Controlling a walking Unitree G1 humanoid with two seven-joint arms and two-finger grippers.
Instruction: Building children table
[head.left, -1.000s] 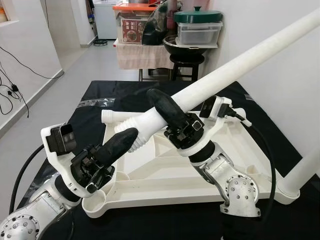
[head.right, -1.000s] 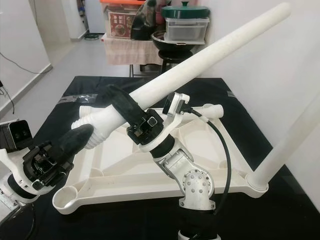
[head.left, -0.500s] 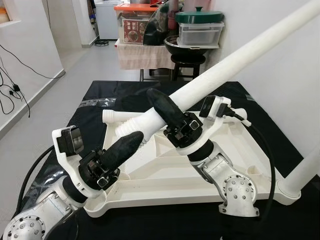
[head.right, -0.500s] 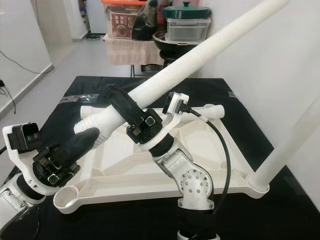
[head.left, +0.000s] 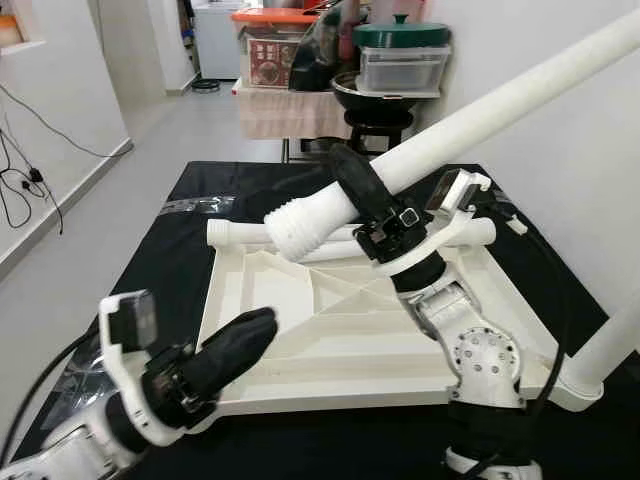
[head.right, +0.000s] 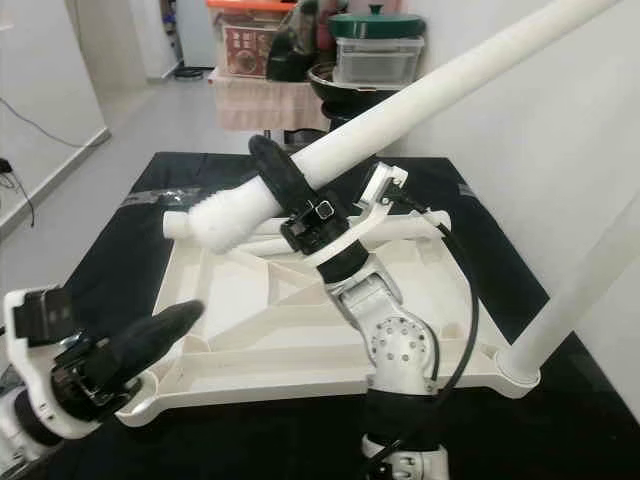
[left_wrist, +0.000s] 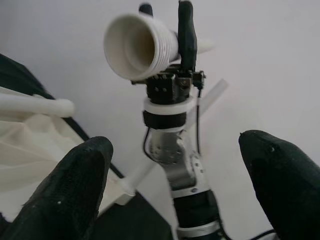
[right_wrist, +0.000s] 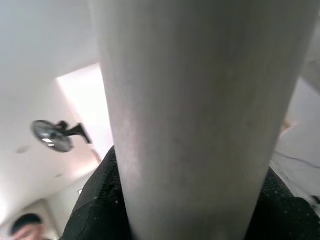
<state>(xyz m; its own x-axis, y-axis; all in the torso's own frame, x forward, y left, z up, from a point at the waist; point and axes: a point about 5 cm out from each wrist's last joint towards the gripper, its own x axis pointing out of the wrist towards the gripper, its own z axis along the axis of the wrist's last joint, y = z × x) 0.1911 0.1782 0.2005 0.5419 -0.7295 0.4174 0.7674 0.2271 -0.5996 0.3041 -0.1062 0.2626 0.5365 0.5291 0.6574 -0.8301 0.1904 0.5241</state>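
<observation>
While right gripper jaws pinch table leg, top cropped, left gripper spread.

Black mat spread over a table top. Beyond the mat's far edge, a cloth-draped stand bearing an orange-lidded box; just right of that, a black stool carrying a clear container, green lid on top.
</observation>
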